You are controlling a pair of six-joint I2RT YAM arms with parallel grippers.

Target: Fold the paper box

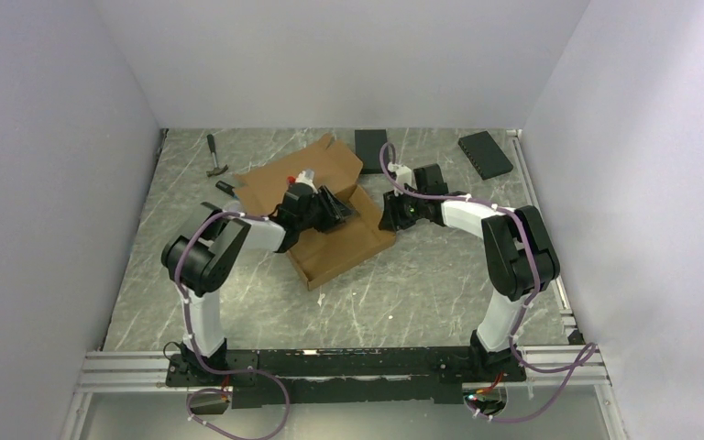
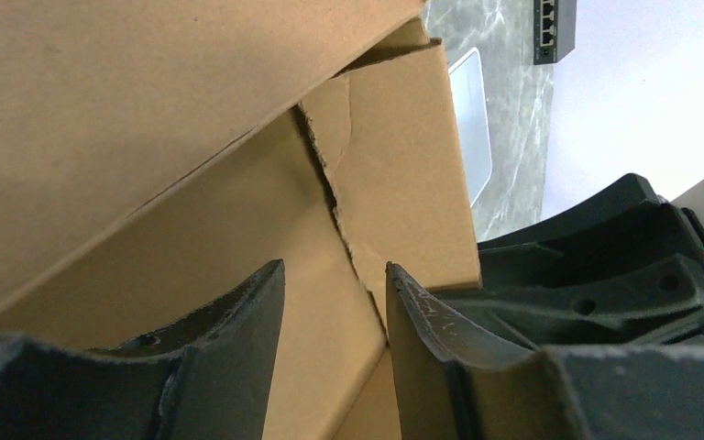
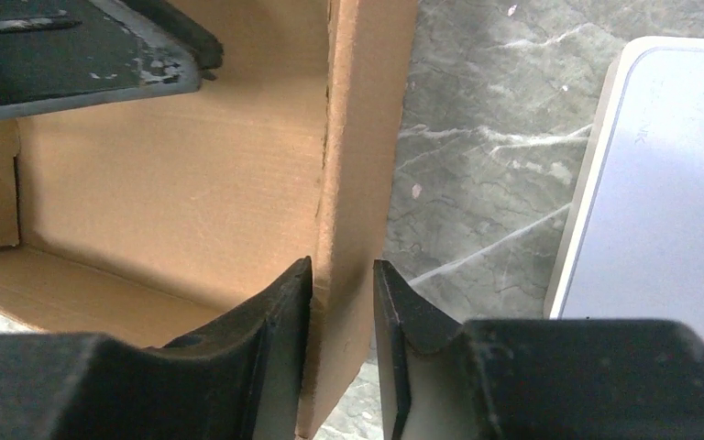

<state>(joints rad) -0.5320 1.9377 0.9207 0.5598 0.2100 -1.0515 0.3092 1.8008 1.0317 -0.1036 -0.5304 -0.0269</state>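
The paper box (image 1: 341, 240), brown corrugated cardboard, lies mid-table with its lid flap (image 1: 307, 174) raised at the back. My left gripper (image 1: 330, 209) reaches into it from the left. In the left wrist view its jaws stand open (image 2: 335, 275) in front of an inner panel and a torn-edged corner flap (image 2: 403, 174), with nothing pinched. My right gripper (image 1: 392, 213) is at the box's right side. In the right wrist view it straddles the upright side wall (image 3: 353, 137). The left finger (image 3: 280, 312) touches the wall and a thin gap shows at the right finger (image 3: 399, 302).
A white case (image 3: 660, 183) lies on the marble table just right of the box. Two black slabs (image 1: 371, 147) (image 1: 486, 153) sit at the back. A hammer (image 1: 214, 158) and a small dark item (image 1: 226, 187) lie at the back left. White walls enclose the table.
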